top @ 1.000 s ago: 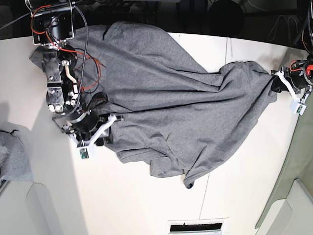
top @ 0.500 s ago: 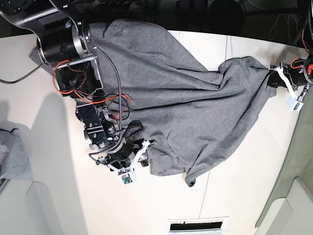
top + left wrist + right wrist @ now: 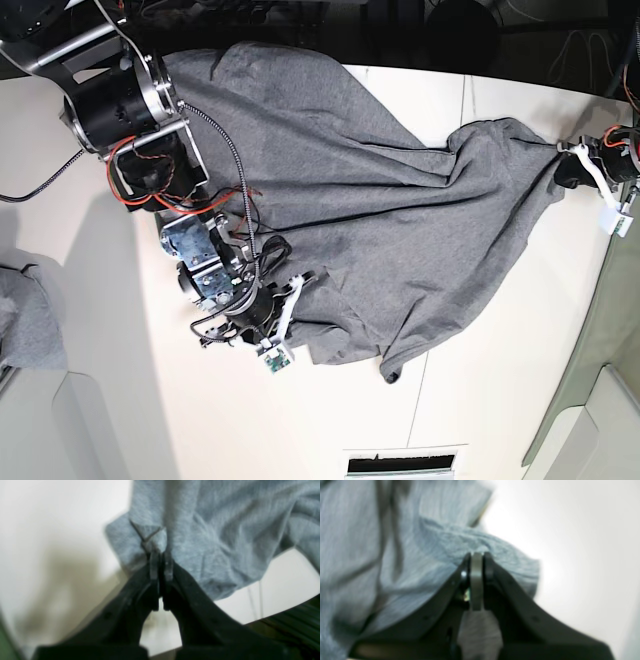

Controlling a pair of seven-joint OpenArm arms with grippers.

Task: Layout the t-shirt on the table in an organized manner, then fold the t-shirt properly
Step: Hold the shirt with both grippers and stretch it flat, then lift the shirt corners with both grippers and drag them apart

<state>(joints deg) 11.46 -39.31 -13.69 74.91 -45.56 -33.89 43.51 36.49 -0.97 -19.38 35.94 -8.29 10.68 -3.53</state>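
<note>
Since a second ago: right arm swung down along the cloth's lower edge to a point nearer the table's middle; right gripper (image 3: 290, 330), then gaping beside the hem, now clamped on it; left gripper (image 3: 568, 165) unmoved at the far corner

Wide flat white tabletop (image 3: 480, 400) with thin dark seam lines, filling most of the base view

Large heather-grey short-sleeved knit t-shirt (image 3: 370, 220), spread crumpled across the table's upper middle, stretched between the two grippers, upper edge hanging off the table's dark far side, folds running from one grip toward the other, one small corner curled at the lower edge near the seam

Bulky black right arm (image 3: 130, 105) with red and black wires, on the base view's left, lying over the shirt's left part and reaching down to the hem

Smaller scrap of similar grey cloth (image 3: 30, 325) at the base view's left border, well apart from the shirt

Right gripper in its wrist view (image 3: 477, 562): black jaws pressed together with a fold of grey hem pinched between them, cloth bunched just past the tips, picture blurred

Left gripper in its wrist view (image 3: 161, 562): jaws closed narrow on the shirt's gathered corner, cloth lifted off the white surface and fanning away from the tips
</note>
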